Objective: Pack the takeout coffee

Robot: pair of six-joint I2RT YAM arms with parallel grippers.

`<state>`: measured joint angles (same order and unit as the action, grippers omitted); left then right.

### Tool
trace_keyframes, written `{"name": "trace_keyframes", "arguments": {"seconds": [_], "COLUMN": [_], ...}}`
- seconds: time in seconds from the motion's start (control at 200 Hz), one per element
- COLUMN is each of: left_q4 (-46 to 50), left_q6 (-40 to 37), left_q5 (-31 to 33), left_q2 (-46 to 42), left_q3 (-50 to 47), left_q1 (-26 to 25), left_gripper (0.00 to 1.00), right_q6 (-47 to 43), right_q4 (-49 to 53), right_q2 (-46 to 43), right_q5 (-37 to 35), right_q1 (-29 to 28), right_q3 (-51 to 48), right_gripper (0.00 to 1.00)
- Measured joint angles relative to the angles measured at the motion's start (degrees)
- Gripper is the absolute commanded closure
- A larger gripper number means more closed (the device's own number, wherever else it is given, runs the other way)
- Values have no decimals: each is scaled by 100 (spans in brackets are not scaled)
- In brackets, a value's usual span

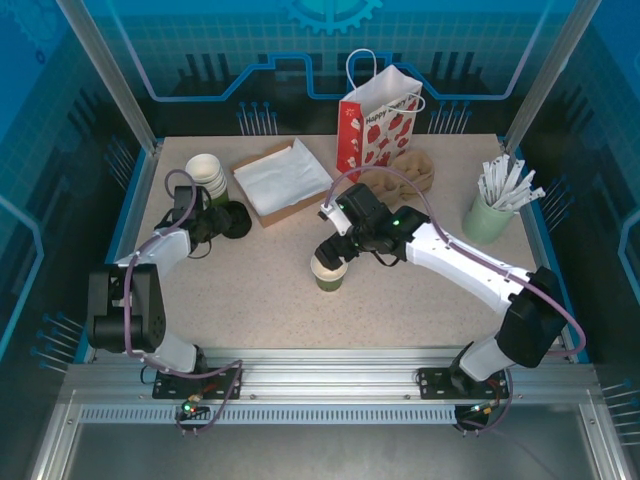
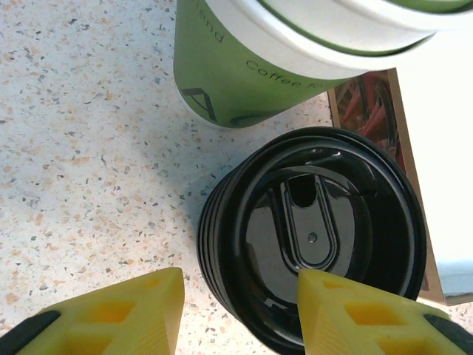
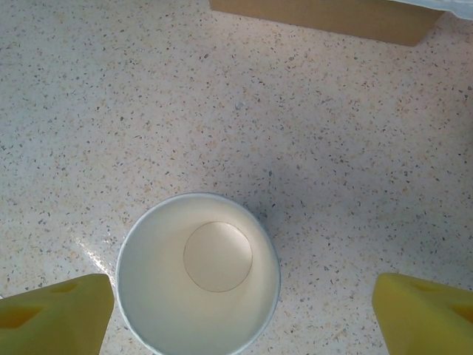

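Inspected: the strawberry-print bag (image 1: 378, 125) stands upright at 12 o'clock. The pale green cup (image 1: 487, 218) at 3 o'clock holds white sticks (image 1: 512, 185). At centre, the takeout coffee cup (image 1: 329, 270) is upright, long axis vertical, mouth up, open-topped and empty. Above it the right claw (image 3: 240, 303) is spread wide. At 10 o'clock the left claw (image 2: 240, 296) straddles the rim of the black lid (image 2: 318, 237); grip undetermined.
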<state>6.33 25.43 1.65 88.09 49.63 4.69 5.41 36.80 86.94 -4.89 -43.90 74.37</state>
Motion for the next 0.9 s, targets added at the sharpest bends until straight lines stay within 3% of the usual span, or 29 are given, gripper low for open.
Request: {"name": "trace_keyframes", "arguments": {"seconds": [0.585,0.895], "left_q4": [-22,-20], "left_q6": [13,0], "left_q5": [-70,-92], "left_q2": [647,647], "left_q3": [358,358], "left_q1": [9,9], "left_gripper": [75,80], "right_q6": [0,0], "right_q4": [0,2], "right_q2": [175,251], "right_q5": [-2,-2], "right_q1": [-48,-90], "right_q3": [57,116], "right_gripper": [8,8]}}
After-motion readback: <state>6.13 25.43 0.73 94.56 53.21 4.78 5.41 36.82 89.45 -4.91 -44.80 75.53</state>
